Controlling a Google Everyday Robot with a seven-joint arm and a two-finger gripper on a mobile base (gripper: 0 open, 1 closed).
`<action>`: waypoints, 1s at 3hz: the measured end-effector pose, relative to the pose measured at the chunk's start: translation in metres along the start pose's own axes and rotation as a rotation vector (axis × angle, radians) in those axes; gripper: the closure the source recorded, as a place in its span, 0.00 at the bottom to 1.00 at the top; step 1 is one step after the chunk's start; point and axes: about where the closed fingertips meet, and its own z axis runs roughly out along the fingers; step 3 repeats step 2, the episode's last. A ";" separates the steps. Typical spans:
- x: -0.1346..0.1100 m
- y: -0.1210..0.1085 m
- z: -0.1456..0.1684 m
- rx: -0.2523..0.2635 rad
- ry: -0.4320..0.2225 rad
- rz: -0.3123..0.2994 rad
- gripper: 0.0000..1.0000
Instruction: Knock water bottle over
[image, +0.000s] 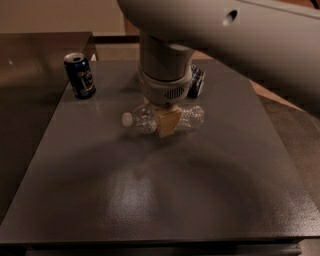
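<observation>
The water bottle (142, 119) is a small clear ribbed bottle lying on its side on the dark grey table (150, 200), with its white cap pointing left. My gripper (167, 123) comes straight down from the big grey arm over the bottle's middle, and a tan part of it covers the label area. The bottle's base end sticks out to the right of the gripper.
A dark blue drink can (80, 75) stands upright at the table's back left. A dark blue packet-like object (196, 82) lies behind the arm at the back. A dark grey surface (30, 60) adjoins the table on the left.
</observation>
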 end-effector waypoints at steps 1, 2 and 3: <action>0.000 0.000 -0.002 0.006 0.000 0.000 0.00; 0.000 0.000 -0.002 0.006 0.000 0.000 0.00; 0.000 0.000 -0.002 0.006 0.000 0.000 0.00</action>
